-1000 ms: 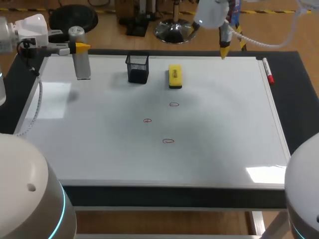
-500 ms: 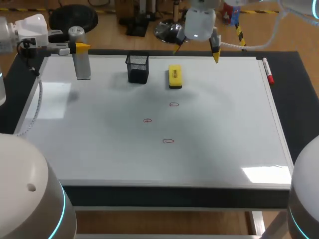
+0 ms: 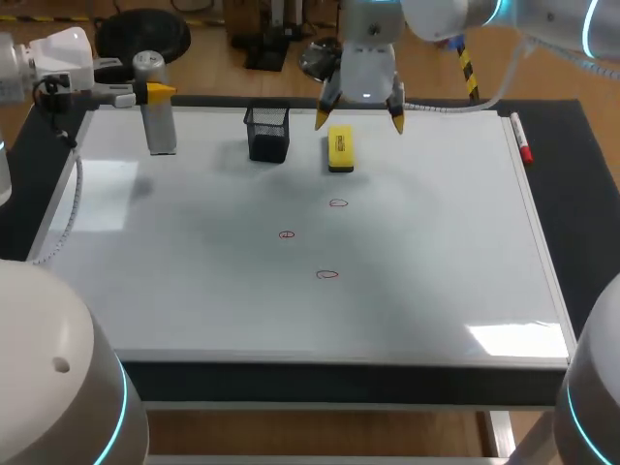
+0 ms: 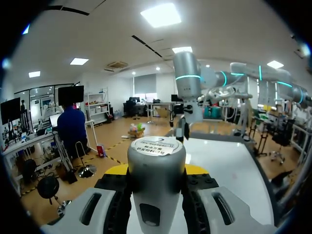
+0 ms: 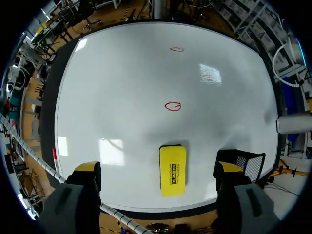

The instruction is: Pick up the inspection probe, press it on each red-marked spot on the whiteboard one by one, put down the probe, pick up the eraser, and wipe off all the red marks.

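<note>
The grey cylindrical probe (image 3: pixel 155 116) is held upright above the whiteboard's (image 3: pixel 436 291) far left corner, and my left gripper (image 3: pixel 145 93) is shut on it. In the left wrist view the probe (image 4: pixel 156 180) fills the gap between the yellow-tipped fingers (image 4: pixel 117 170). My right gripper (image 3: pixel 360 114) hangs open above the far end of the yellow eraser (image 3: pixel 339 148). From the right wrist the eraser (image 5: pixel 172 169) lies on the board between the wide-spread fingertips (image 5: pixel 88 168), untouched. Three red marks (image 3: pixel 337 202), (image 3: pixel 287 234), (image 3: pixel 327 274) sit mid-board.
A black mesh cup (image 3: pixel 268 133) stands just left of the eraser, close to the right gripper's finger (image 5: pixel 229 168). A red marker (image 3: pixel 521 139) lies along the board's right edge. The board's near edge is bare.
My right arm has swung left from the board's far right side to above the eraser, its fingers turned to straddle it. The left arm and probe have not moved.
</note>
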Controlling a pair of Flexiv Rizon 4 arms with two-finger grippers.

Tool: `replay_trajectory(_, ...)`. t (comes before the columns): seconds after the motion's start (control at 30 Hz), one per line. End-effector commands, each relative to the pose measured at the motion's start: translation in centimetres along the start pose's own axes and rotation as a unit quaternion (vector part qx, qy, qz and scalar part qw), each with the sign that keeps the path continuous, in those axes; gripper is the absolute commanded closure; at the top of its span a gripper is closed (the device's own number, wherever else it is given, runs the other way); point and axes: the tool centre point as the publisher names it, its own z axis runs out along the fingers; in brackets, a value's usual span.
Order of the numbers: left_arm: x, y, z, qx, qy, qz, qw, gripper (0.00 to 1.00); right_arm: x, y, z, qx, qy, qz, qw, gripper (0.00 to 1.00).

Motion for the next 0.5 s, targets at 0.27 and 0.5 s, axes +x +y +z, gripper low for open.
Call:
replay_trajectory(0.27, 0.0, -0.1, 0.0, 0.001, -0.001, 0.001, 1.0, 1.0, -1.6, -1.2, 2.5, 0.008, -0.005, -0.011, 1.0, 0.0)
replay_trajectory(0.5, 0.0, -0.1, 0.0, 0.001, -0.001, 0.001, 1.0, 1.0, -2.4, -1.4, 3.7, 0.02, 0.004, -0.024, 0.999, 0.0)
